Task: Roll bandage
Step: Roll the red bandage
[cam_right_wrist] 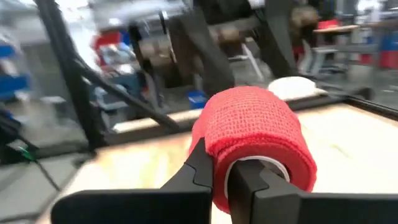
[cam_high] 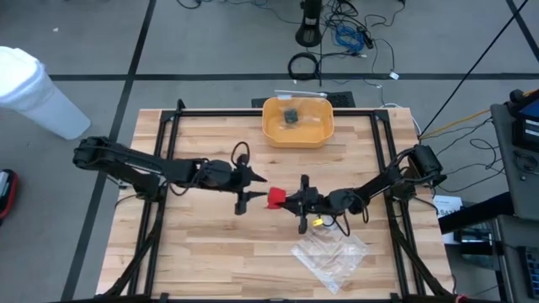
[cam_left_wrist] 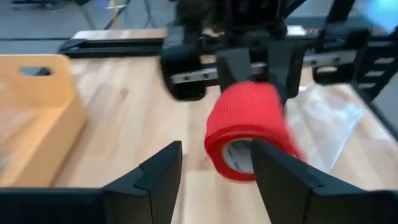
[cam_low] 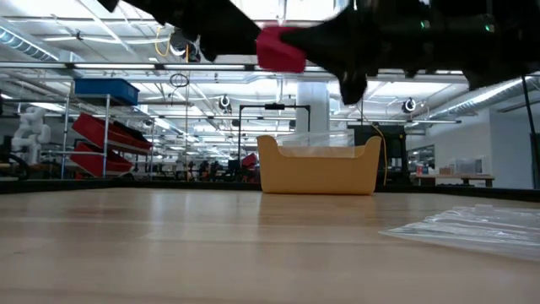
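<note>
The bandage (cam_high: 276, 198) is a small red roll with a pale hollow core, held above the table's middle. My right gripper (cam_high: 290, 200) comes from the table's right and is shut on it. In the low view the roll (cam_low: 280, 49) hangs well above the wood. My left gripper (cam_high: 257, 187) comes from the table's left and is open at the roll's other end. In its wrist view its two fingers stand apart, and one finger (cam_left_wrist: 277, 174) stands in front of the roll's (cam_left_wrist: 249, 124) core end. My right gripper (cam_right_wrist: 221, 168) pinches the roll's wall at the end facing it (cam_right_wrist: 217, 158), one finger outside the red wrap and one (cam_right_wrist: 249, 183) in the hollow core. The fingers come about level from the table's right. The roll is lifted clear of the table. Whether my left gripper touches the roll, I cannot tell.
A yellow bin (cam_high: 297, 120) with a small dark item stands at the table's far edge. A clear crinkled plastic bag (cam_high: 330, 252) lies on the wood near the front, right of centre. A black frame (cam_high: 168, 160) runs round the table.
</note>
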`<state>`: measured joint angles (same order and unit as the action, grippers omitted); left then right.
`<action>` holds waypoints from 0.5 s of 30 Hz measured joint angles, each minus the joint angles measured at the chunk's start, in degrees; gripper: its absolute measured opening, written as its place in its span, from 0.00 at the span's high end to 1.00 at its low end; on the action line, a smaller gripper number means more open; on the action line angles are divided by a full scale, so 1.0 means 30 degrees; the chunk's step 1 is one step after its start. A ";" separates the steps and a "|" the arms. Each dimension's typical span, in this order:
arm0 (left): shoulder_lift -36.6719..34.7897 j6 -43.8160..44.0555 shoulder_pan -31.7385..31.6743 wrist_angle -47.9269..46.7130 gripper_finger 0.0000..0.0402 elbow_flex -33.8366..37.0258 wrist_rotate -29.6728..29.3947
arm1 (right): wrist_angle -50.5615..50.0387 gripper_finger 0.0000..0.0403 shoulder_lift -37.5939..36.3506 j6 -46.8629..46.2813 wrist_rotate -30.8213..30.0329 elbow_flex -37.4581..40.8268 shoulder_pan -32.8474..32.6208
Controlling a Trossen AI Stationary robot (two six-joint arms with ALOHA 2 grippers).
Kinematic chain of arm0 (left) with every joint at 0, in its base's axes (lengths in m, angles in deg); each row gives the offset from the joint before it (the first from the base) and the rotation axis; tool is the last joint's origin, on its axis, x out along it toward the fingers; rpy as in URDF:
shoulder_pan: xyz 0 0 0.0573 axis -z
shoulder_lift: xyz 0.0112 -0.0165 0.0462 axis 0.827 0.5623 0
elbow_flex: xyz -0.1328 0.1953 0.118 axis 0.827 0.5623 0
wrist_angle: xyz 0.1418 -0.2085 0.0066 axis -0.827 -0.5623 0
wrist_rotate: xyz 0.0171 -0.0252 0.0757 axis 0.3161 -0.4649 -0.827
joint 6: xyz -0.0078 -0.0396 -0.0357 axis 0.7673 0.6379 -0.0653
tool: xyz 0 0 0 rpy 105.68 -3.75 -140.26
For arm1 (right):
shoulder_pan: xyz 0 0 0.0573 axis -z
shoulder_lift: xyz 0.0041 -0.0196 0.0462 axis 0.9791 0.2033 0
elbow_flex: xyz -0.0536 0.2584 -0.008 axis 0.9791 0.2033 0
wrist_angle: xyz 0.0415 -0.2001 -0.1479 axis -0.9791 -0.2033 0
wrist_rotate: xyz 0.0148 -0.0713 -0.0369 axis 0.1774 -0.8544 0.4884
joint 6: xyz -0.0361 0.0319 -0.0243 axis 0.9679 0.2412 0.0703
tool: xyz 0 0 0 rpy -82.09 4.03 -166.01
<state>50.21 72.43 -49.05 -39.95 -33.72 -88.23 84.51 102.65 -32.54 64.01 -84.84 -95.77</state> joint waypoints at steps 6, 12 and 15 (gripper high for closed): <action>-0.1637 0.0094 -0.0018 -0.3570 0.50 -0.0044 -0.2402 | -0.0294 0.98 -0.0080 -0.0111 -0.3045 0.2339 0.0725; -0.2058 0.0103 0.0254 -0.3741 0.50 -0.0036 -0.2815 | -0.4019 0.98 -0.0080 -0.1670 -0.2260 0.4246 0.2478; -0.2070 0.0102 0.0303 -0.3618 0.50 -0.0036 -0.2918 | -0.6277 0.99 -0.0199 -0.0257 -0.1191 0.4145 0.2448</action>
<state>44.00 72.74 -48.14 -50.81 -33.83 -96.98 65.68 102.05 -33.32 60.44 -72.40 -88.42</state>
